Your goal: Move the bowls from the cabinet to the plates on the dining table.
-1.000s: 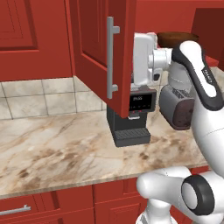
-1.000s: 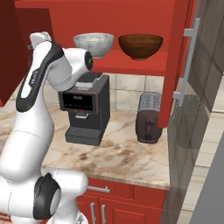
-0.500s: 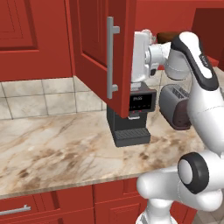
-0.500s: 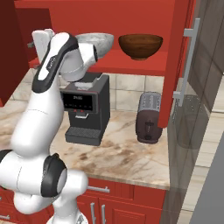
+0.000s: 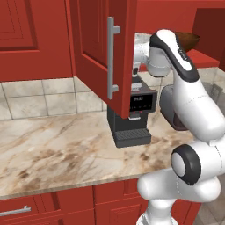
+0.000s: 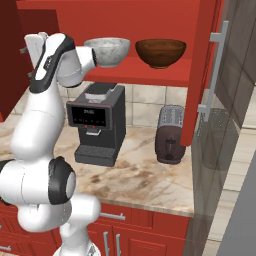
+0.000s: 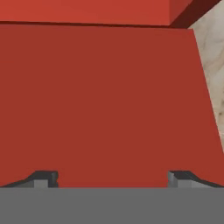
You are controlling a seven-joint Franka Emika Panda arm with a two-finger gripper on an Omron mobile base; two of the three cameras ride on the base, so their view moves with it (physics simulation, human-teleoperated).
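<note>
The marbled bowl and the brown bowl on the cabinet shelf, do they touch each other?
Apart. In the right base view, the marbled bowl and the brown bowl stand side by side on the shelf, with red cabinet wall visible between their rims.

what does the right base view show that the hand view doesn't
The right base view alone shows the marbled bowl and the brown bowl side by side on the cabinet shelf, with the coffee machine and toaster on the counter below. The hand view alone shows the gripper, open with nothing between its fingertips, facing a flat red surface. Both share red cabinet panels and a bit of marble counter.
</note>
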